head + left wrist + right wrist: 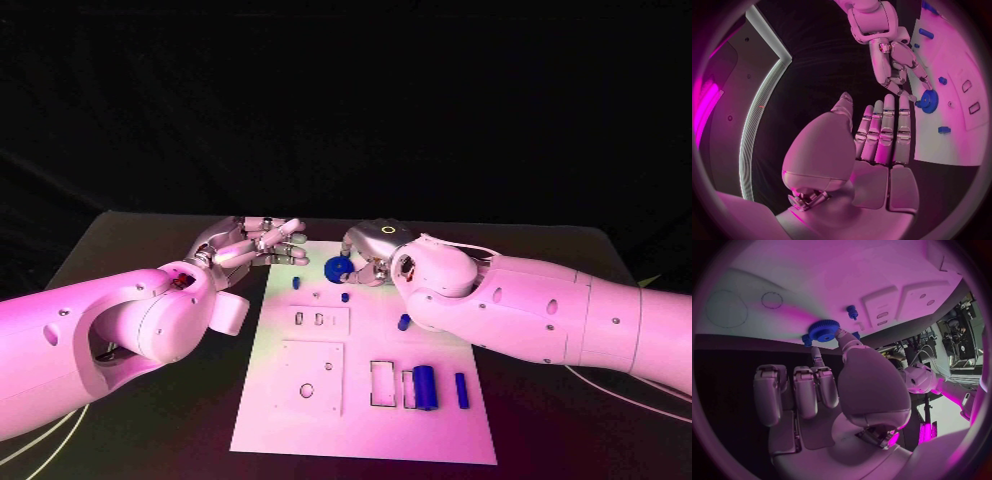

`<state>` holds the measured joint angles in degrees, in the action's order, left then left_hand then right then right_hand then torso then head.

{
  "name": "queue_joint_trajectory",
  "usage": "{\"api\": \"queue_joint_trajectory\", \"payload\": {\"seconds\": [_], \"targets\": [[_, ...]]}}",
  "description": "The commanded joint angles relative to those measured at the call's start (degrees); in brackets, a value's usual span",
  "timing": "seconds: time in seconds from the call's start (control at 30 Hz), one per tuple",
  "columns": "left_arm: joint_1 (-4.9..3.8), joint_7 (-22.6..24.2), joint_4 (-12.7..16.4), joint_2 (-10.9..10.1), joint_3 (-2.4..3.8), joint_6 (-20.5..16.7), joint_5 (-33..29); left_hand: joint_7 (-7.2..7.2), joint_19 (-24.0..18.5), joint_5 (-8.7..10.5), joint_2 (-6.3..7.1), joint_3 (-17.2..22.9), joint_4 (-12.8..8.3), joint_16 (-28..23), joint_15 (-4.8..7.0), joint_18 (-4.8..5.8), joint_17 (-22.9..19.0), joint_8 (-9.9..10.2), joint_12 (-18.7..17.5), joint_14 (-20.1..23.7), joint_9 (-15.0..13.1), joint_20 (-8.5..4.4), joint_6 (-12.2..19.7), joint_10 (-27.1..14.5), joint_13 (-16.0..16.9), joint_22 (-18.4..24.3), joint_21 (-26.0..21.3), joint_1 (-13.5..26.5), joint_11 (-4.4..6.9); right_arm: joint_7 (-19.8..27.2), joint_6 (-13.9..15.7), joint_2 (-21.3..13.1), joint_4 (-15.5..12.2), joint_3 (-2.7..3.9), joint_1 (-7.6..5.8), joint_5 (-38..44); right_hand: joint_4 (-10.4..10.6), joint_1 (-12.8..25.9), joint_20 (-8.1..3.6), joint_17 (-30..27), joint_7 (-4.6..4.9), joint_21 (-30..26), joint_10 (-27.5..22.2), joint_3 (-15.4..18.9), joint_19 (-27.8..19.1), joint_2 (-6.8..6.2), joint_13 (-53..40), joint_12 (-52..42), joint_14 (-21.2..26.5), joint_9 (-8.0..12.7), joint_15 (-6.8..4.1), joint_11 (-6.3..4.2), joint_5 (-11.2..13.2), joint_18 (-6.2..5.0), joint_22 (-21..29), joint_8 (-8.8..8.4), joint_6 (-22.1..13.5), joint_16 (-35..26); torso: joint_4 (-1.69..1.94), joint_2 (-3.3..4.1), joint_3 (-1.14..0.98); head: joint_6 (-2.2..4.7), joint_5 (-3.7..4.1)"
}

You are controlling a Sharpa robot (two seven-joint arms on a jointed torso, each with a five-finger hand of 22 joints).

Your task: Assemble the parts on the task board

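Observation:
The white task board point(368, 430) lies in the middle of the black table. At the board's far end my right hand point(384, 250) is letting go of a blue gear point(340, 268). The right wrist view shows the gear point(824, 331) at the fingertips, close to a small blue peg point(852, 312). My left hand point(254, 243) hovers by the board's far left corner, fingers stretched out and holding nothing. In the left wrist view the left hand point(879, 137) faces the right hand point(892, 60) and the gear point(928, 100).
Small blue pegs point(297, 283) point(346, 297) stand near the board's far end, and another blue piece point(404, 322) lies mid-board. A blue cylinder point(426, 386) and a thin blue bar point(462, 390) sit by rectangular slots point(382, 383) near the front. Both forearms flank the board.

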<state>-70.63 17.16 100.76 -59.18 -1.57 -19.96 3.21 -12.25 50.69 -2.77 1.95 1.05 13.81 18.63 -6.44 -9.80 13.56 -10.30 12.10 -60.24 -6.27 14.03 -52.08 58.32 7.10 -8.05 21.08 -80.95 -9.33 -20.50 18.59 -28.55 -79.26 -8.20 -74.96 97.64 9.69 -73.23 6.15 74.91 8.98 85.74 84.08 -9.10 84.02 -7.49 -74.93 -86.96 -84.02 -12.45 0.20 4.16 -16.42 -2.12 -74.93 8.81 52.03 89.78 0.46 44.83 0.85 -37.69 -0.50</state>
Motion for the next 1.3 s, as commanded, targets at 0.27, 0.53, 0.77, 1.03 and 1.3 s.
{"api": "queue_joint_trajectory", "payload": {"seconds": [0.27, 0.53, 0.77, 1.03, 1.3], "targets": [[-0.08, 0.29, -0.35, 0.14, 0.05, 1.11, 0.13, -0.47, -0.24, -0.06, -0.61, -0.05, -0.27, -0.45, -0.19, -0.7, 0.11, 0.24, -0.29, 0.28, 0.04, 0.28, -0.04, -0.5, 0.0, 0.14, -0.25, -0.24, -0.11, 15.49, 7.79, -12.66, -7.42, 0.5, -1.48, -13.74, -1.94, -4.35, 0.26, 15.09, 0.05, -3.53, 0.82, -1.91, -1.07, 0.64, -8.66, 1.88, -5.98, -0.22, -0.01, 0.13, -2.74, -0.56, -5.96, -1.02, 1.55, 0.22, -0.83, -0.63, -0.11, 0.56, 0.62], [-0.06, 0.32, -1.05, 0.55, 0.04, 1.2, 0.13, -0.47, -0.24, -0.06, -0.63, -0.05, -0.28, -0.46, -0.19, -0.7, 0.12, 0.25, -0.3, 0.28, 0.04, 0.28, -0.04, -0.51, 0.0, 0.15, -0.25, -0.26, -0.12, 22.9, 4.02, -21.02, -7.03, 0.61, -1.58, -21.91, -3.26, -5.95, -0.07, 14.99, -0.47, -5.16, -0.27, -2.04, -2.42, -0.97, -7.49, 2.91, -5.95, -0.23, -0.4, -0.35, -2.7, -1.01, -4.4, -1.7, 2.07, 0.17, -1.74, -1.22, -0.48, 0.65, 1.32], [-0.04, 0.32, -1.8, 1.15, 0.02, 1.35, 0.13, -0.47, -0.24, -0.06, -0.65, -0.04, -0.31, -0.46, -0.19, -0.7, 0.12, 0.26, -0.3, 0.28, 0.04, 0.28, -0.04, -0.51, 0.0, 0.15, -0.26, -0.31, -0.11, 25.17, 2.9, -24.22, -4.65, 0.62, -0.61, -25.51, -3.71, -6.37, -0.09, 15.09, -0.17, -5.22, -0.35, -1.77, -2.33, -1.56, -7.41, 3.01, -5.98, 0.07, -0.3, -0.16, -3.72, -0.96, -4.53, -3.05, 0.52, 0.22, -1.95, -1.57, -0.77, 0.38, 1.58], [-0.03, 0.34, -2.25, 1.31, 0.01, 1.43, 0.13, -0.47, -0.24, -0.06, -0.71, -0.02, -0.37, -0.48, -0.19, -0.71, 0.14, 0.27, -0.31, 0.28, 0.04, 0.28, -0.04, -0.51, 0.01, 0.17, -0.27, -0.42, -0.11, 25.69, 1.46, -24.44, -2.23, 0.62, 1.2, -26.28, -3.84, -6.55, 0.07, 15.09, 0.13, -5.32, -0.51, -1.63, -2.33, -1.6, -7.24, 3.17, -5.98, 0.14, -0.06, 0.11, -4.5, -0.96, -4.52, -3.63, -0.09, 0.22, -1.87, -1.51, -0.75, 0.08, 1.79], [-0.03, 0.35, -2.2, 1.17, 0.01, 1.41, 0.13, -0.47, -0.24, -0.06, -0.71, -0.02, -0.37, -0.48, -0.19, -0.71, 0.14, 0.27, -0.31, 0.28, 0.04, 0.28, -0.04, -0.51, 0.01, 0.17, -0.27, -0.42, -0.11, 25.28, 0.99, -22.91, 0.42, 0.62, 3.01, -26.38, -3.64, -6.34, 0.17, 15.09, 0.35, -5.26, -0.52, -1.58, -2.23, -1.33, -7.23, 3.18, -5.98, 0.13, 0.07, 0.28, -4.53, -0.92, -4.64, -3.8, -0.16, 0.22, -1.77, -1.33, -0.73, -0.25, 1.52]]}}
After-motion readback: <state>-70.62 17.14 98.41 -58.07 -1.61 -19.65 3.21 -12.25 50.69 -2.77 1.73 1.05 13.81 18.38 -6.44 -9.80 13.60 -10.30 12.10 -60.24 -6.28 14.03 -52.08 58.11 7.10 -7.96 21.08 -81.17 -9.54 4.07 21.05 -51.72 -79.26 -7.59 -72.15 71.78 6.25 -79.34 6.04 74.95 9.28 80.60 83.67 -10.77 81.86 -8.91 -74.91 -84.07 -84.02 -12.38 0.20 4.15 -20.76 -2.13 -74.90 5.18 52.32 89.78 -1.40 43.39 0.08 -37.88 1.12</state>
